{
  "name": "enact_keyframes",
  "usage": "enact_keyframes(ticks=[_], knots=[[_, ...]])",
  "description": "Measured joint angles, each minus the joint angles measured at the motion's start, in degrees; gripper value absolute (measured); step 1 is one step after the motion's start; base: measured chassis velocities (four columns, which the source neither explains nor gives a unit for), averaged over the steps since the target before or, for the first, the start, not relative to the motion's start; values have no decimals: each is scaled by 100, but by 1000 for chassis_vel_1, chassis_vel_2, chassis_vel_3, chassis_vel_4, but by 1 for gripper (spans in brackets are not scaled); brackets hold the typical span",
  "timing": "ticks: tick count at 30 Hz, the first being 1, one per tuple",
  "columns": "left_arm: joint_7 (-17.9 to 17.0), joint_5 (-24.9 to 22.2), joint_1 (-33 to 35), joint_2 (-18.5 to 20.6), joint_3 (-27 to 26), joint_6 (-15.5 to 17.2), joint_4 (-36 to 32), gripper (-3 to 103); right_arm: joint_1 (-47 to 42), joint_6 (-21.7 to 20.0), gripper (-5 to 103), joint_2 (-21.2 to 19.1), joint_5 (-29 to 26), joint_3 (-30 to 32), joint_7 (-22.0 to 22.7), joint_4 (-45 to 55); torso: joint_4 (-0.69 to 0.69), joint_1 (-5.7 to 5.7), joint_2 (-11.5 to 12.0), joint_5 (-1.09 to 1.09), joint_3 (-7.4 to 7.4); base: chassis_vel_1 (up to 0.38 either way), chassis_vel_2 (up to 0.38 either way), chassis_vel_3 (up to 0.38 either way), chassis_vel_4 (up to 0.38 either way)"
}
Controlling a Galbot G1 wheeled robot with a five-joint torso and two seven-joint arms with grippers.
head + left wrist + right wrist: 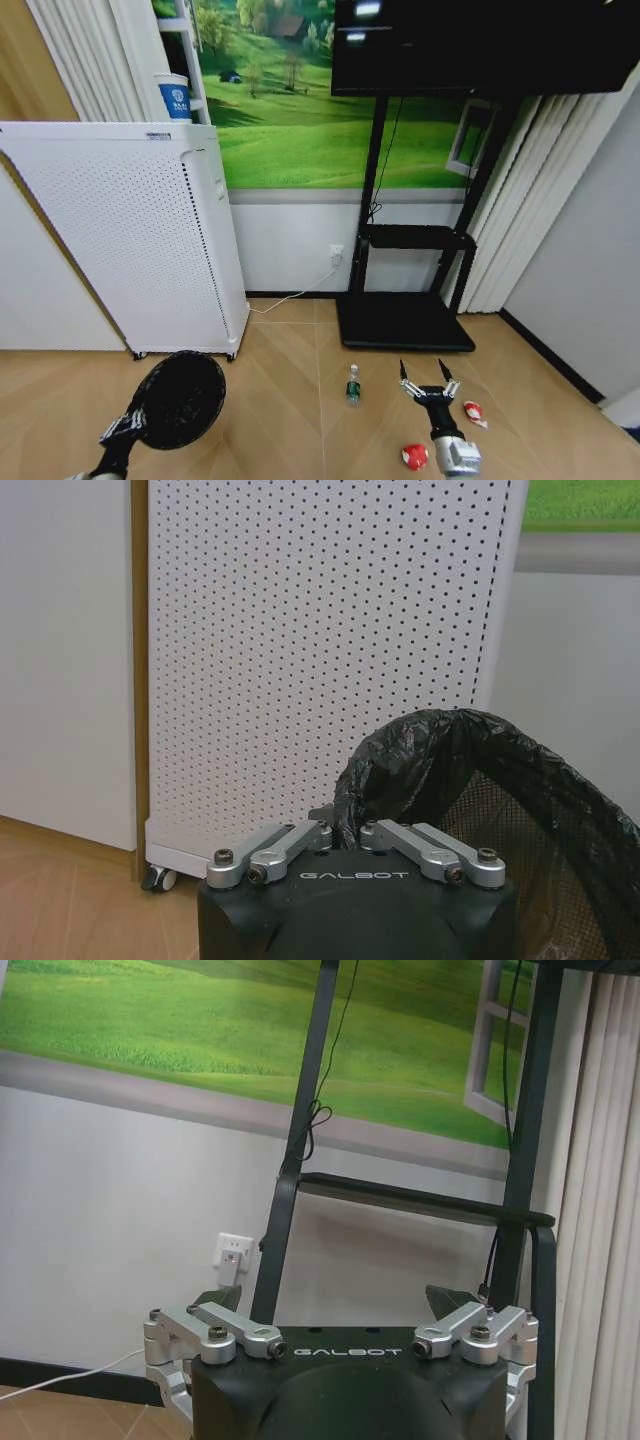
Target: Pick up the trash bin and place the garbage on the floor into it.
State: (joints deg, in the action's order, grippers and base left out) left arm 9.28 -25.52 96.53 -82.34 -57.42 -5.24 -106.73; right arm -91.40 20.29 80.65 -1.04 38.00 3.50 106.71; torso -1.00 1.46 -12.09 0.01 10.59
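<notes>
Nearest, at lower right of the head view: right gripper [428,381] held level, well above the floor [280,400], fingers spread wide, nothing between them. Around it in that view, the garbage: clear bottle [352,385] with green label just to its left, red-and-white wrapper [474,412] just to its right, red wad [414,456] beside the wrist, nearer the robot. All three loose on the planks, none touched. Left gripper [128,424] at lower left, fingers pinched on the bag-lined rim of the trash bin [178,398]; same pinch seen close from the left wrist [345,830]. Bin tipped so its dark mouth faces the camera, apparently carried off the floor, in front of the white perforated appliance [130,230]. Progress, by judgement: bin pickup done; all three pieces left to collect and drop in.
</notes>
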Motion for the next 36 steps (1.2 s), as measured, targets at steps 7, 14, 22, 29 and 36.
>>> enact_keyframes(ticks=[7,14,22,29,36], knots=[[-18,9,13,-58,-2,-70,-30,6,3,-171,100,-221,327,-248,-57,-79,-2,0,0,-1,0,-50,42,49,-46],[-141,22,-14,13,-1,-210,42,6,723,-850,100,-615,301,-1048,84,-728,3,-1,0,-1,-1,0,0,0,0],[-191,4,29,191,-21,-231,-142,6,1707,-1134,100,-1002,-32,-2048,197,-1964,-1,0,0,0,0,0,0,0,0],[-187,130,203,83,-22,-304,-262,6,2508,-980,100,-886,57,-2758,-46,-3078,1,0,0,-1,0,0,0,0,0],[-102,259,325,-72,-93,-540,-258,6,3243,-1195,100,-608,444,-3316,-30,-4249,2,0,1,-1,0,0,0,0,0]])
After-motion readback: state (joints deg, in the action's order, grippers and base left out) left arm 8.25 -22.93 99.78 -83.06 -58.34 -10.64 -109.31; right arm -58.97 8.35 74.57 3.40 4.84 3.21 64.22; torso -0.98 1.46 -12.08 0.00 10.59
